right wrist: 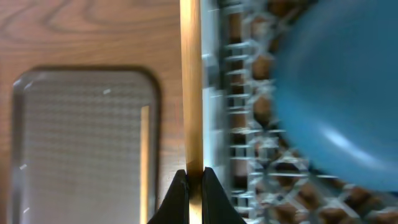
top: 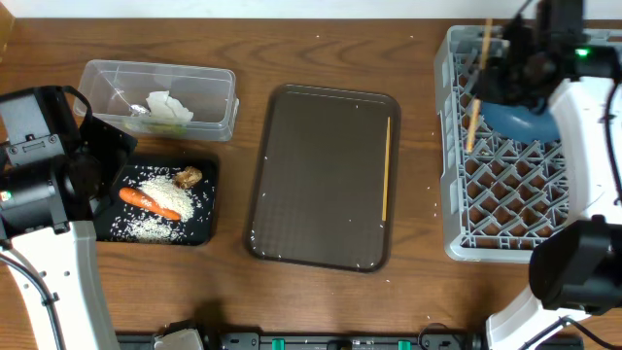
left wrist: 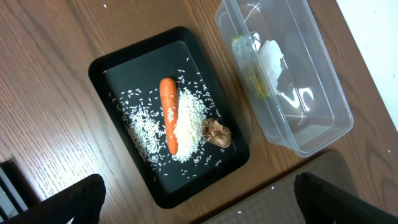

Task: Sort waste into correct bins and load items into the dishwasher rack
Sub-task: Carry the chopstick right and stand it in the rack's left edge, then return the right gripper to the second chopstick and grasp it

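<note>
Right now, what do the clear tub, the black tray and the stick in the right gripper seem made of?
The clear tub: thin glossy plastic, likely; see-through walls with bright glints. The black tray: probably plastic, smooth with a soft sheen on its rounded rim. The stick in the right gripper: pale wood or bamboo, matte tan; too blurred to see grain.

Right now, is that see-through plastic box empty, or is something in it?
Not empty. The clear tub holds a crumpled white napkin and a shiny greenish wrapper, seen through its walls from overhead and the left wrist.
</note>
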`<action>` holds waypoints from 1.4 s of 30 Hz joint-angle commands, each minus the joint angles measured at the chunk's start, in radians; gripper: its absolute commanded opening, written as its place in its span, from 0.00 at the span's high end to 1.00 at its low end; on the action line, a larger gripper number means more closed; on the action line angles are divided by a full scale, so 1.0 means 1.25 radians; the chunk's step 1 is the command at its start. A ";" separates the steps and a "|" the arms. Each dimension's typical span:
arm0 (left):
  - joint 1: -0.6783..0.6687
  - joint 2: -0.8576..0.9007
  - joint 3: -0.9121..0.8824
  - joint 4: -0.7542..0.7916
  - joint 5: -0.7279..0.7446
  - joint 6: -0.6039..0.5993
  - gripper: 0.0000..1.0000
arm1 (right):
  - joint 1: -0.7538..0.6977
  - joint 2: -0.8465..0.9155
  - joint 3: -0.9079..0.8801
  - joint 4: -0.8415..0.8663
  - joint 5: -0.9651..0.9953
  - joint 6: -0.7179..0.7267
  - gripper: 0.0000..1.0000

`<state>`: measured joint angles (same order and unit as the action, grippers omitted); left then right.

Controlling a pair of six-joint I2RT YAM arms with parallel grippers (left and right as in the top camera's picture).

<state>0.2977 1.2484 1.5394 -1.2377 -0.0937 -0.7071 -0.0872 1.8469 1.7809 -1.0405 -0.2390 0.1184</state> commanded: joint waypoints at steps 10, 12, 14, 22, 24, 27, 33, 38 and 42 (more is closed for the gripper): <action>0.004 0.004 0.003 -0.003 -0.016 -0.007 0.02 | -0.044 0.089 0.004 0.080 -0.019 -0.072 0.99; 0.004 0.004 0.003 -0.003 -0.016 -0.007 0.02 | -0.039 0.111 0.004 0.104 -0.020 -0.071 0.99; 0.004 0.004 0.003 -0.003 -0.016 -0.007 0.02 | -0.034 0.130 0.004 0.120 -0.019 -0.071 0.99; 0.004 0.004 0.003 -0.003 -0.016 -0.007 0.02 | -0.028 0.168 0.004 0.142 -0.019 -0.057 0.96; 0.004 0.004 0.003 -0.003 -0.016 -0.007 0.02 | -0.028 0.169 0.004 0.143 -0.014 -0.057 0.86; 0.004 0.004 0.003 -0.003 -0.016 -0.007 0.02 | -0.028 0.169 0.004 0.148 -0.013 -0.058 0.59; 0.004 0.004 0.003 -0.003 -0.016 -0.007 0.02 | -0.024 0.165 0.005 0.139 -0.038 -0.057 0.53; 0.004 0.004 0.003 -0.003 -0.016 -0.007 0.02 | -0.010 0.121 0.020 0.092 -0.097 -0.056 0.55; 0.004 0.004 0.003 -0.003 -0.016 -0.007 0.02 | 0.027 0.051 0.034 0.043 -0.109 -0.057 0.54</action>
<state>0.2977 1.2484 1.5394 -1.2377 -0.0937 -0.7071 -0.0914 2.0171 1.7813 -0.9749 -0.3290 0.0444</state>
